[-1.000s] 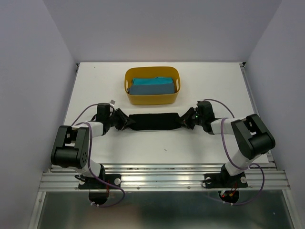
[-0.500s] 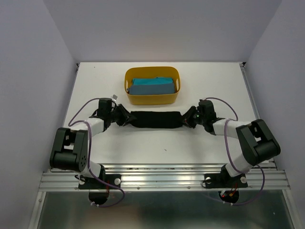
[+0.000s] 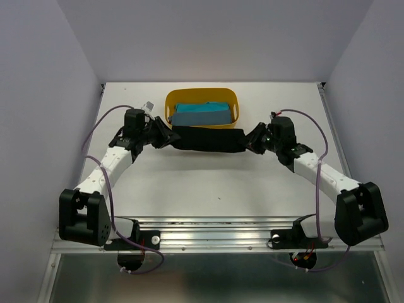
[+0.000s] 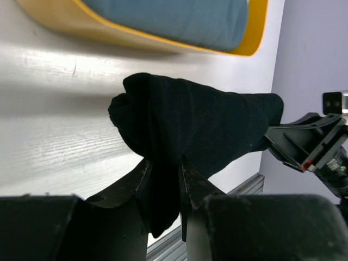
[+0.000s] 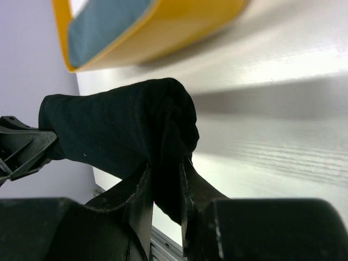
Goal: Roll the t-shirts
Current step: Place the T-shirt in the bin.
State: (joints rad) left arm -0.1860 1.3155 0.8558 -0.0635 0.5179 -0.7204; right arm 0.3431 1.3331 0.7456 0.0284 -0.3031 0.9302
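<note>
The black t-shirt [image 3: 207,139], rolled into a long bundle, hangs lifted above the table just in front of the yellow tub. My left gripper [image 3: 165,136] is shut on its left end [image 4: 163,130]. My right gripper [image 3: 251,140] is shut on its right end [image 5: 136,125]. The teal-blue t-shirt [image 3: 201,115] lies folded inside the tub; the grey-blue one in front of it shows in the left wrist view [image 4: 174,19] and in the right wrist view [image 5: 100,24].
The yellow tub [image 3: 202,130] stands at the back middle of the white table [image 3: 221,183], directly behind the held roll. A metal rail [image 3: 214,237] runs along the near edge. Grey walls close in the sides and back.
Both arms have stretched forward and lifted the black roll off the table, carrying it away from the bases to the tub's front edge.
</note>
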